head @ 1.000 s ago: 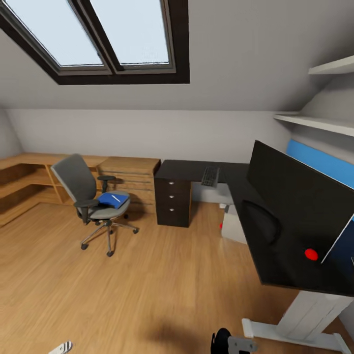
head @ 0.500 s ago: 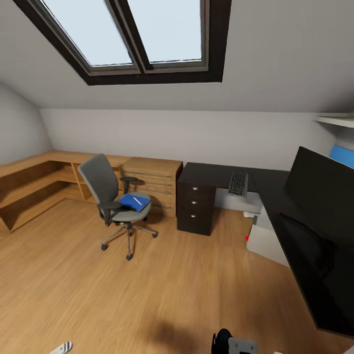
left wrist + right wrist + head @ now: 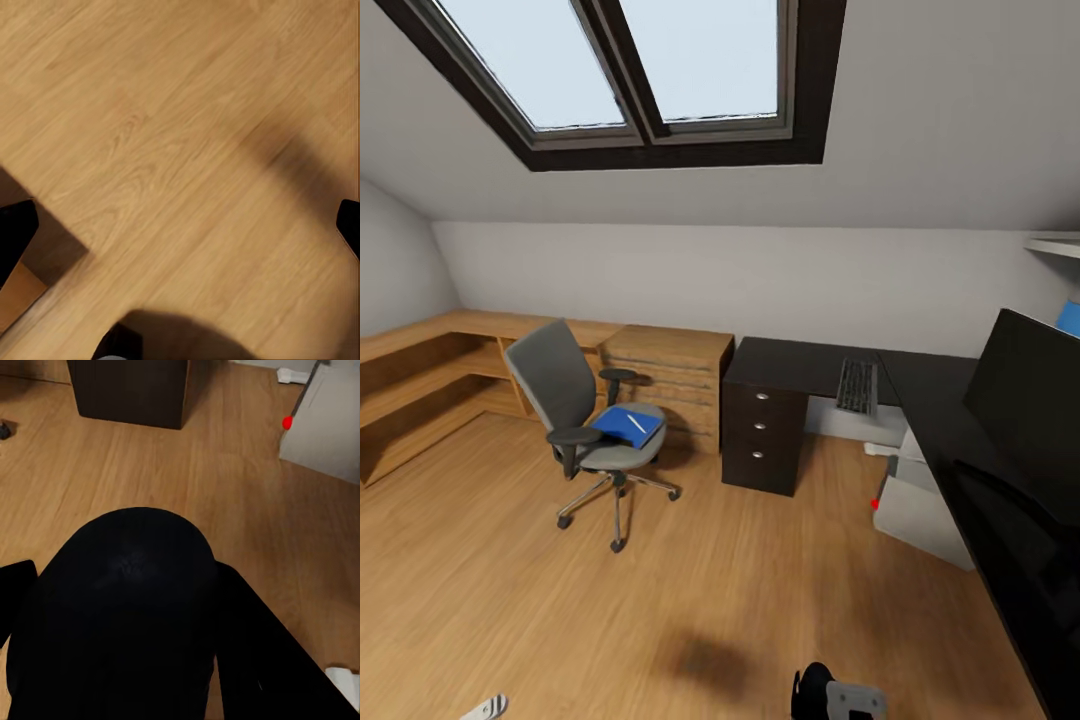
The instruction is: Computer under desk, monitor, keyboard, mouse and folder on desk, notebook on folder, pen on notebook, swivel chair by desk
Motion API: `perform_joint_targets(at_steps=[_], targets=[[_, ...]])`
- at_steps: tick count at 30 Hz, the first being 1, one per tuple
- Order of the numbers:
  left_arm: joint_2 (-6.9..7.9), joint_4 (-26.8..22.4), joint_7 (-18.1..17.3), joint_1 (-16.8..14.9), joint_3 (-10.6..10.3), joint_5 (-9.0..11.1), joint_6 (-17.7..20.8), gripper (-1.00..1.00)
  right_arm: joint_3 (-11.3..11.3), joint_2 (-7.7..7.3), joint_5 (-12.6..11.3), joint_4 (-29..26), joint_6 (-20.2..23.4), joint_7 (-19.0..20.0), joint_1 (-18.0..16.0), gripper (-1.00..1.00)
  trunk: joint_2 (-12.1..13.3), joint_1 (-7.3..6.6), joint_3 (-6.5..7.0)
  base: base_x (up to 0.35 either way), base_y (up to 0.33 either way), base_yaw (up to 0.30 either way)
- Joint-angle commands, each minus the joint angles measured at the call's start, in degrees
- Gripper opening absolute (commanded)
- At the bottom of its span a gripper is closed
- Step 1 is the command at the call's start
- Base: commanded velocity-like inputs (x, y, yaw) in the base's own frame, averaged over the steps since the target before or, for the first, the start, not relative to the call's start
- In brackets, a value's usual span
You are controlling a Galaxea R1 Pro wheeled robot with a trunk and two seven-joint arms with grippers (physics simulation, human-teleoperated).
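The swivel chair [image 3: 582,420] stands on the floor left of the desk [image 3: 800,362]. The blue folder [image 3: 628,426] lies on its seat with the white pen [image 3: 637,423] on top. I cannot make out the notebook. The keyboard [image 3: 857,385] lies on the desk, and the monitor [image 3: 1028,402] stands at the right edge. The grey computer [image 3: 922,500] sits under the desk. My right gripper [image 3: 135,607] is shut on a dark rounded lump, the mouse [image 3: 127,585]. Over bare floor, my left gripper [image 3: 180,225] is open with nothing between its fingers.
A wooden dresser [image 3: 668,378] and low wooden shelving [image 3: 420,380] run along the far wall left of the black drawer unit [image 3: 764,428]. A skylight [image 3: 630,70] is overhead. Wood floor [image 3: 690,580] stretches between me and the chair.
The whole picture has shifted: the camera turned, so the desk and monitor slid to the right edge and more left wall shows. The things themselves have not moved.
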Motion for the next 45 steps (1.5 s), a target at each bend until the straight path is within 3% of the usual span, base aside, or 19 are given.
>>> perform_joint_targets(at_steps=[1, 2, 5, 6, 9, 10, 13, 16, 19, 22, 25, 33, 45], targets=[[-0.03, -0.1, -0.2, 0.0, 0.2, 0.5, 0.4, 1.0, 0.2, 0.0, -0.8, 0.0, -0.5, -0.2, -0.2, -1.0, 0.0, 0.04, -0.07, 0.332, 0.0, 0.0], [-0.02, -0.1, -0.2, 0.0, 0.2, 0.4, 0.4, 1.0, 0.2, 0.07, -0.8, 0.0, -0.2, -0.3, -0.7, -1.0, 0.0, 0.04, -0.07, 0.332, 0.0, 0.0], [-0.03, -0.1, -0.2, 0.0, 0.2, 0.4, 0.3, 1.0, 0.2, 0.95, -1.0, 1.4, 6.0, -0.3, -9.0, -1.0, 0.0, 0.04, -0.07, 0.332, 0.0, 0.0], [-0.04, -0.1, -0.3, 0.0, 0.1, 0.4, 0.4, 1.0, 0.0, 2.27, -1.6, 3.7, 11.9, -0.4, -18.8, -1.0, 0.0, 0.04, -0.07, 0.332, 0.0, 0.0], [-0.04, -0.1, -0.4, 0.0, -0.5, 0.5, 0.4, 1.0, -2.8, 5.06, -4.8, 5.8, 18.1, -0.4, -27.6, -1.0, 0.0, 0.04, -0.07, 0.332, 0.0, 0.0], [-0.11, -0.1, -0.3, 0.0, -2.3, 0.5, 0.3, 1.0, -4.1, 6.17, -7.6, 6.2, 22.4, -0.4, -31.8, -1.0, 0.0, 0.04, -0.07, 0.332, 0.0, 0.0], [-0.52, -0.1, -0.3, 0.0, -3.6, 0.5, 0.3, 1.0, -4.9, 6.6, -11.0, 6.2, 29.2, -0.4, -35.0, -1.0, 0.0, 0.04, -0.07, 0.332, 0.0, 0.0], [-0.79, -0.1, -0.3, 0.0, -3.6, 0.4, 0.3, 1.0, -4.9, 6.5, -11.3, 5.2, 31.4, -0.5, -35.1, -1.0, 0.0, 0.04, -0.07, 0.332, 0.0, 0.0], [-1.3, -0.1, -0.3, 0.0, -3.7, 0.4, -1.0, 1.0, -4.9, 6.42, -11.4, -2.1, 35.3, -1.3, -34.8, -1.0, 0.0, 0.04, -0.07, 0.323, 0.0, 0.0], [-1.87, 0.0, -0.3, 0.0, -3.9, 0.5, -8.0, 1.0, -4.9, 6.26, -11.5, -10.8, 39.7, -4.3, -32.1, -1.0, 0.0, 0.04, -0.07, 0.305, 0.0, 0.0], [-1.97, 1.0, -0.3, 0.0, -5.1, 0.5, -11.0, 1.0, -4.9, 6.22, -11.4, -17.1, 42.0, -5.8, -29.2, -1.0, 0.0, 0.04, -0.07, 0.302, 0.0, 0.0], [-1.98, 1.8, -0.3, 0.0, -6.8, 0.5, -12.0, 1.0, -4.8, 6.32, -11.3, -20.5, 42.8, -6.5, -27.8, -1.0, 0.0, 0.04, -0.07, 0.19, 0.0, 0.0], [-2.05, 1.9, -0.2, 0.0, -7.5, 0.4, -12.1, 1.0, -5.1, 6.12, -11.2, -20.3, 42.5, -6.4, -27.7, -1.0, 4.8, -2.6, 2.09, 0.096, 0.0, 0.0]])
